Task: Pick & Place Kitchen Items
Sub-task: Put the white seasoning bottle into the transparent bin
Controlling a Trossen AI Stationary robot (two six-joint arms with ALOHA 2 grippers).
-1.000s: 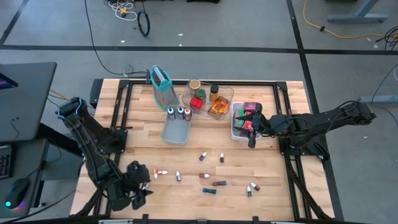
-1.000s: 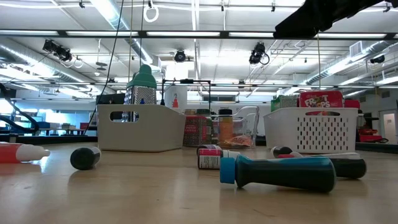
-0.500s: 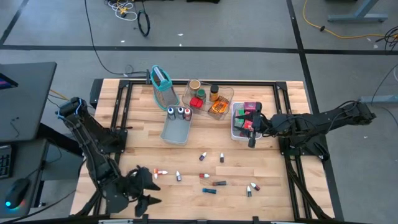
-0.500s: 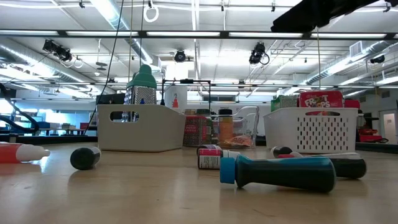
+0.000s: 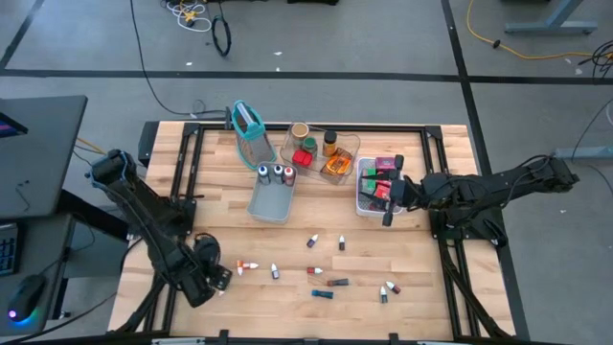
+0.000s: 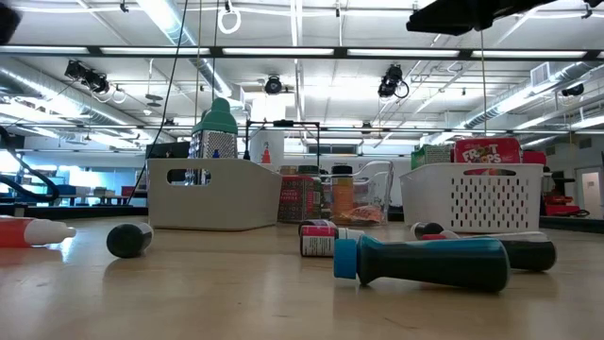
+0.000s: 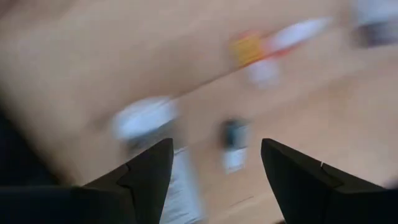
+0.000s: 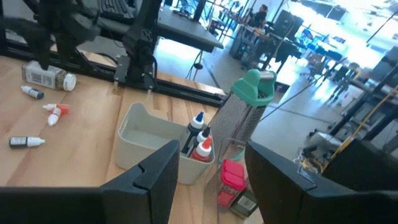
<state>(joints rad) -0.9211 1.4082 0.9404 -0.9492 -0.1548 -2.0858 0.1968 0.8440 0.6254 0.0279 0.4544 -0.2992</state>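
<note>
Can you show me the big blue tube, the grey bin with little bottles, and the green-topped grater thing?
Blue tube [image 6: 429, 263]: low view, middle of its body.
Grey bin [image 5: 269, 203]: high view, its bare floor.
Green-topped holder [image 8: 247, 106]: right wrist view, its mesh side.

two dark jointed arms, matte black links; left gripper [image 7: 214, 180] fingers black, wedge-shaped, pointed tips.

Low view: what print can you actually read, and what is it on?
"FRUIT", partly cut off: white letters on the red packet standing in the white slotted plastic basket.
Labels on the small dark jar and the amber spice jar: too small to read.
Nothing else legible.
</note>
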